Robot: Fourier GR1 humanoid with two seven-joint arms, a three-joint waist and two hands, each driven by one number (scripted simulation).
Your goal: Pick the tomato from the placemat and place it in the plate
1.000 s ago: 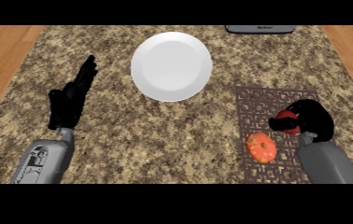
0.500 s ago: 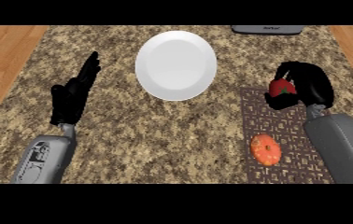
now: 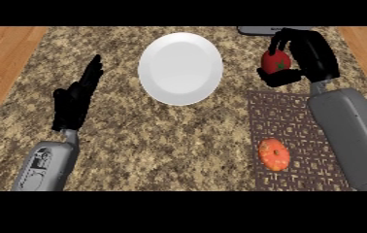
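Tomato — lifted off the placemat since a second ago, now pinched in the curled right hand, right of the plate — transfer pending; left hand resting open.

A kitchen: speckled granite counter, white plate, woven placemat, wooden floor beyond.

- I count one white plate.
- One red tomato.
- One orange fruit.
- One brown placemat.
- Two hands: left hand, right hand.
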